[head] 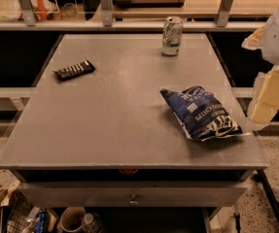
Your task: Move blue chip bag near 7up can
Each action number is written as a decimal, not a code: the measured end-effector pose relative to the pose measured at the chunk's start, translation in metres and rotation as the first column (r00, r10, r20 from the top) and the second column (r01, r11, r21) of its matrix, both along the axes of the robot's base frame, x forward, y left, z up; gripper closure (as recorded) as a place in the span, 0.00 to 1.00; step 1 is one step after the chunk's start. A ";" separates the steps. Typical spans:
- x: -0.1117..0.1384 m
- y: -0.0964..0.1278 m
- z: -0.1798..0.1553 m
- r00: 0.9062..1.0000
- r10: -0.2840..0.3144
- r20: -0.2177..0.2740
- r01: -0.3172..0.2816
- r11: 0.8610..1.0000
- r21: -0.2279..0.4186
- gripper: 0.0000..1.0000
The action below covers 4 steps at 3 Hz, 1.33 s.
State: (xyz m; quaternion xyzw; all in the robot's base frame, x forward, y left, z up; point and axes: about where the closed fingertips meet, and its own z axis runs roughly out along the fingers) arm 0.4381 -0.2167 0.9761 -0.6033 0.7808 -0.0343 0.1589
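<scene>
1. my gripper (267, 106) sits at the right edge of the frame, about halfway down. it shows as pale cream blocks below a rounded white arm shell.
2. it is off the right side of the grey tabletop (114, 115) and touches nothing. whether it is spread or closed i cannot tell.
3. the blue chip bag (202, 113) lies flat on the tabletop, right of centre in the frame, close to the tabletop's right side and its lower edge. it is crinkled dark navy with white lettering that reads upside down from here, and a white patch at its lower right end.
4. the bag is near my gripper, with a clear gap between them.
5. the 7up can (172, 36) stands upright in the upper middle of the frame, near the tabletop's upper edge. it is silver-white and green with a metal top.
6. can and bag are well apart, the can above and a little left of the bag.
7. a flat black bar wrapper (74, 70) lies in the upper left part of the tabletop, apart from both.
8. under the tabletop's lower edge runs a grey drawer (133, 196) with a small knob.
</scene>
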 end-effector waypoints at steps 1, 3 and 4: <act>0.000 0.000 0.000 1.000 0.000 0.000 0.000 1.000 0.000 0.00; 0.015 0.005 0.005 0.995 -0.086 0.051 0.084 0.995 0.045 0.00; 0.021 0.007 -0.012 0.981 -0.196 -0.004 0.196 0.975 0.109 0.00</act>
